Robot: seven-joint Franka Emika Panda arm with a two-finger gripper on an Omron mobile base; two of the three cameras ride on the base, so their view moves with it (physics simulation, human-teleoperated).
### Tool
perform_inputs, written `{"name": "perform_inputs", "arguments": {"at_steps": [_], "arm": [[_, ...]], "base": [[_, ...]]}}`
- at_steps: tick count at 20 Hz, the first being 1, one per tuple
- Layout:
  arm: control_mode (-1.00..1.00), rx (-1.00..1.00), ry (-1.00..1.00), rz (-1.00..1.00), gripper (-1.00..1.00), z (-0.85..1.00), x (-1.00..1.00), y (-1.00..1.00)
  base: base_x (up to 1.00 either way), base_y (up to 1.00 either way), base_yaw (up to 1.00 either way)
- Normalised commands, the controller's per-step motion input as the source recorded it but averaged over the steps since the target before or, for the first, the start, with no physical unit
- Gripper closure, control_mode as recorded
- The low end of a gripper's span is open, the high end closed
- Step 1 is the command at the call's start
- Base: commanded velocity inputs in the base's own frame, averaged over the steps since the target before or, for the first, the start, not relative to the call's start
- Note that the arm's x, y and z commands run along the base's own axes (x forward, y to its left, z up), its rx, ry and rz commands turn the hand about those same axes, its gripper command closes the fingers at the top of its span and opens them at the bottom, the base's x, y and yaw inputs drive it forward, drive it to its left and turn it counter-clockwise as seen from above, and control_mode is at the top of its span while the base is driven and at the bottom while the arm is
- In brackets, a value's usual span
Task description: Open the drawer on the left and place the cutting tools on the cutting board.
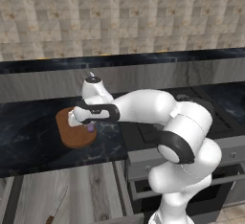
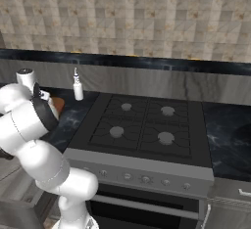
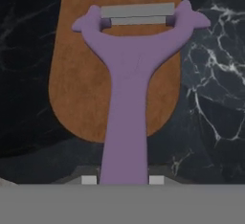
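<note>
My gripper (image 3: 122, 180) is shut on the stem of the lilac Y-shaped cutting tool (image 3: 129, 89), whose silver blade points away from the hand. The tool hangs just above the near end of the brown wooden cutting board (image 3: 76, 84). In the left base view the arm reaches left over the dark counter, with the gripper (image 1: 87, 125) and the purple tool (image 1: 90, 128) over the board (image 1: 72, 134). The drawer (image 1: 81, 189) stands open at the lower left, showing its pale wood-grain inside. A slim knife-like shape (image 1: 50, 218) lies in it. A sliver of the board (image 2: 58, 104) shows behind the arm.
A white bottle (image 2: 78, 91) stands on the counter between the board and the hob. The black four-burner hob (image 2: 142, 125) and oven lie to the right. A tiled wall with a dark ledge (image 1: 143, 58) runs behind the marbled counter (image 1: 28, 137).
</note>
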Motion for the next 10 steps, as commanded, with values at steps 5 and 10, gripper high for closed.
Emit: {"name": "perform_inputs", "arguments": {"at_steps": [5, 10], "arm": [[-1.0, 0.0, 0.0, 0.0, 1.0, -0.09, 0.36, 0.09], [-1.0, 0.0, 0.0, 0.0, 1.0, -0.14, 0.33, 0.12]], "base": [[0.0, 0.0, 0.0], [0.0, 0.0, 0.0]]}}
